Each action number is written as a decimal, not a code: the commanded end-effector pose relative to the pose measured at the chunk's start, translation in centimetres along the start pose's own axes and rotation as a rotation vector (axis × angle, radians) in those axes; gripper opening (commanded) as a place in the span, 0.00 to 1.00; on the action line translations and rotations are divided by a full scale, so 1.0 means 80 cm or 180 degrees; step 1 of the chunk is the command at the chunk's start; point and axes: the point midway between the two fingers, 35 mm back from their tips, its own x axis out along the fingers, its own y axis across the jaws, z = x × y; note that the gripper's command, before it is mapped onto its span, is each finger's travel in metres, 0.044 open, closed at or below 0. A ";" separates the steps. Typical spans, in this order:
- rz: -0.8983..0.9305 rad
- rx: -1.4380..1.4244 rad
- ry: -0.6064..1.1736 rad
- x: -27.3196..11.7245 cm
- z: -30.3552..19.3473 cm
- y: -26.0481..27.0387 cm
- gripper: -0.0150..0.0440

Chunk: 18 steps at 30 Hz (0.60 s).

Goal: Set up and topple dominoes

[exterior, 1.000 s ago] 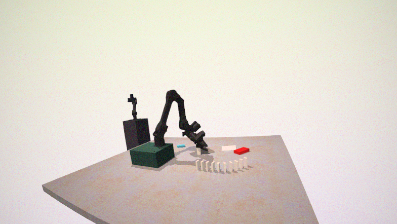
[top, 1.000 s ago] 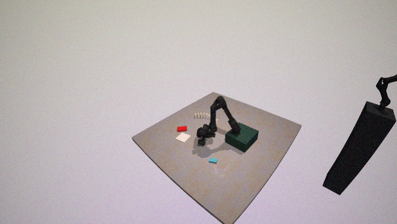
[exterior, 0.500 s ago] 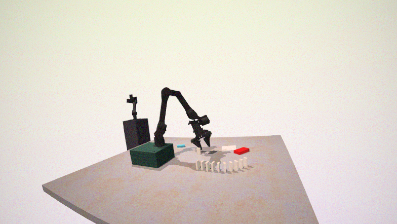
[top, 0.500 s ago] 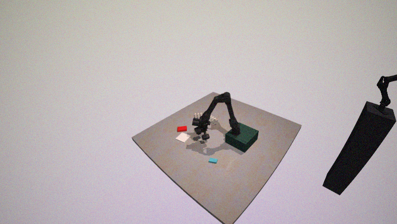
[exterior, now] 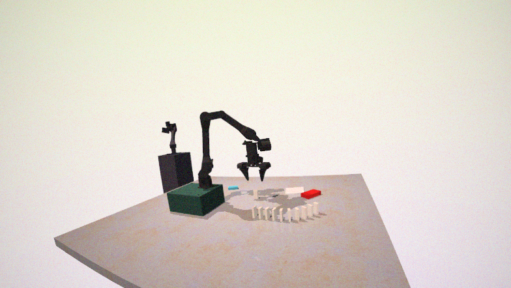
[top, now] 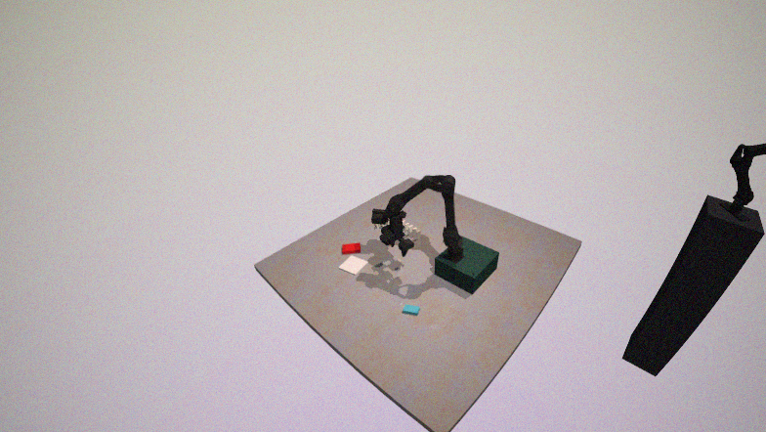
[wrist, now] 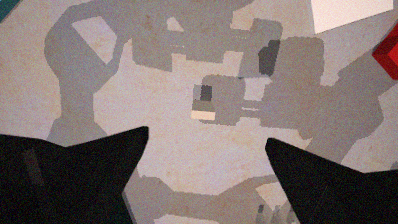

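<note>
My gripper (top: 397,248) (exterior: 254,180) (wrist: 208,138) hangs over the table (top: 455,348) (exterior: 214,250) (wrist: 170,150), pointing down, jaws spread wide with nothing between them. Below my fingertips and apart from them, a lone cream domino (exterior: 256,194) (wrist: 203,115) stands upright on the tabletop, away from the row. The domino row (top: 410,226) (exterior: 281,214) curves across the nearer side in the exterior view, its ten pieces upright and spaced apart; the lone one is at neither end. From above, my own arm hides part of that row, and the small shapes (wrist: 261,215) at the bottom of my wrist view are probably some of its pieces, though they are too dim to be sure. A white flat slab (top: 353,265) (exterior: 294,190) (wrist: 350,12) lies near the red block (top: 351,248) (exterior: 311,193) (wrist: 392,55), and a light-blue block (top: 411,309) (exterior: 233,187) lies well apart from both. My arm rises from a dark green base (top: 485,254) (exterior: 178,203) (wrist: 6,7).
</note>
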 end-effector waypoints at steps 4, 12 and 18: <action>0.0037 -0.0030 -0.0012 0.039 0.001 0.000 1.00; 0.0037 -0.0030 -0.0011 0.080 -0.001 0.003 1.00; 0.0038 -0.0030 -0.0011 0.092 -0.001 0.003 1.00</action>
